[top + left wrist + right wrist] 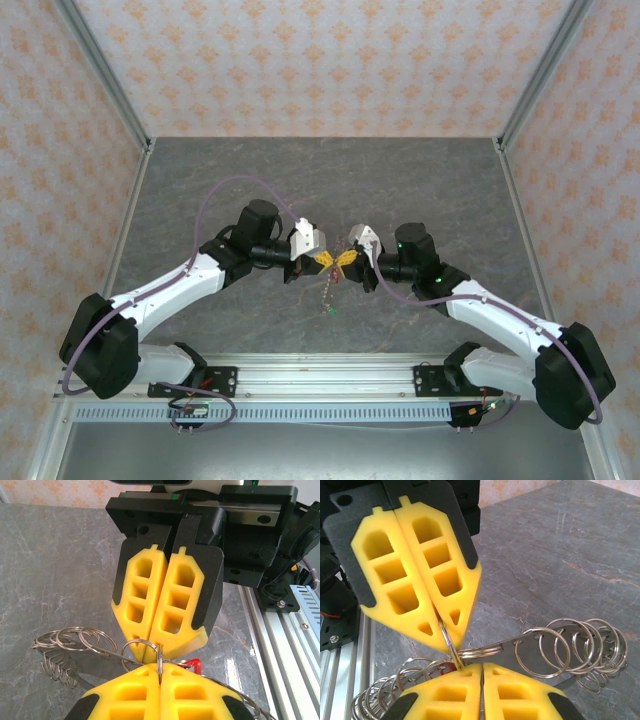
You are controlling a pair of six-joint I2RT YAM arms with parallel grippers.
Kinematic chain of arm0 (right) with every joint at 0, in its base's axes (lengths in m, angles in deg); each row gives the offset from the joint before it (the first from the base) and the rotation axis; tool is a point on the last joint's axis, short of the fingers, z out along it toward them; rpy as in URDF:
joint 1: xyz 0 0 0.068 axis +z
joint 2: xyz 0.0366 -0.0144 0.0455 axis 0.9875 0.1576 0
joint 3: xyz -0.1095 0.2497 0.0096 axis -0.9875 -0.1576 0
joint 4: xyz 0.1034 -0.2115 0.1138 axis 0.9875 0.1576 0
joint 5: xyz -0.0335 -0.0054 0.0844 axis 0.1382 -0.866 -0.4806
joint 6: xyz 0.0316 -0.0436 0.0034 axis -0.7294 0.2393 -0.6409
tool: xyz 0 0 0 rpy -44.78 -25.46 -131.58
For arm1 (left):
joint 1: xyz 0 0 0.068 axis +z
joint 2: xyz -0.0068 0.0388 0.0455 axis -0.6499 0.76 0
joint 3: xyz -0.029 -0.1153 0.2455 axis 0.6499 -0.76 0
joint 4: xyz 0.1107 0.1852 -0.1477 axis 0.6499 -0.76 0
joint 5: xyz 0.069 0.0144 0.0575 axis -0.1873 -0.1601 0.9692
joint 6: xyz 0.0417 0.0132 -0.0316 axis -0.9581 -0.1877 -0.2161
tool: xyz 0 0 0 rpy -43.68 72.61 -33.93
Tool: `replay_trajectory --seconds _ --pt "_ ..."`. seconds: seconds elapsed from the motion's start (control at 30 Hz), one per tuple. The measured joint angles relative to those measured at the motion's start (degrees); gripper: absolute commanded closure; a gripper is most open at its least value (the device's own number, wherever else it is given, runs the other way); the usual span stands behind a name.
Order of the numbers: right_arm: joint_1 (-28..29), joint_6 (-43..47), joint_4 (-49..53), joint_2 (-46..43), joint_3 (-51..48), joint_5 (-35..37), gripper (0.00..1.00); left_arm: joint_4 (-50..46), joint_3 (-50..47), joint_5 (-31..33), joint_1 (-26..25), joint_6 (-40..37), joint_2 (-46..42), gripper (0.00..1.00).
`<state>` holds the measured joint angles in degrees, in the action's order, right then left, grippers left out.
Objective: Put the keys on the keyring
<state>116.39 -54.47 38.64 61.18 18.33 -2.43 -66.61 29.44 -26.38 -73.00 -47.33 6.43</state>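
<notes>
At mid-table, left gripper (321, 259) has its jaws pressed together on a ring of the keyring (328, 290). From the meeting fingertips the keyring runs lengthwise toward the near edge, green tag (329, 311) at its near end. Right gripper (347, 258) has its tips at the ring but does not clamp it, a red tag (194, 666) just beside.

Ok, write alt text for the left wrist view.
The left gripper, below, and the right gripper, above, meet tip to tip, the left one shut on a small metal ring. More linked rings trail off left, the grey table behind them; a red tag peeks out beside the tips.
</notes>
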Motion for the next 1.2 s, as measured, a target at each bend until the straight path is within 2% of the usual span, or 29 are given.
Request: replay_trajectory --seconds 0.23,0.5,0.73,1.03,1.2 --pt "1.27 -0.50 -0.72 2.21 0.31 2.36 0.89 0.39 -0.02 -0.02 0.22 1.33 0.00 1.00" --pt "0.63 3.32 5.18 -6.12 0.39 6.80 0.84 0.90 -0.02 -0.02 0.20 1.29 -0.15 1.00" --pt "0.48 4.13 6.40 -6.97 0.63 4.63 0.82 0.90 -0.02 -0.02 0.22 1.29 -0.15 1.00" --pt "0.48 3.28 3.52 -3.56 1.22 1.53 0.79 0.87 -0.02 -0.09 0.20 1.29 -0.44 1.00" --pt "0.48 3.13 2.19 -2.16 1.40 0.57 0.81 0.87 -0.02 -0.07 0.22 1.20 -0.79 1.00"
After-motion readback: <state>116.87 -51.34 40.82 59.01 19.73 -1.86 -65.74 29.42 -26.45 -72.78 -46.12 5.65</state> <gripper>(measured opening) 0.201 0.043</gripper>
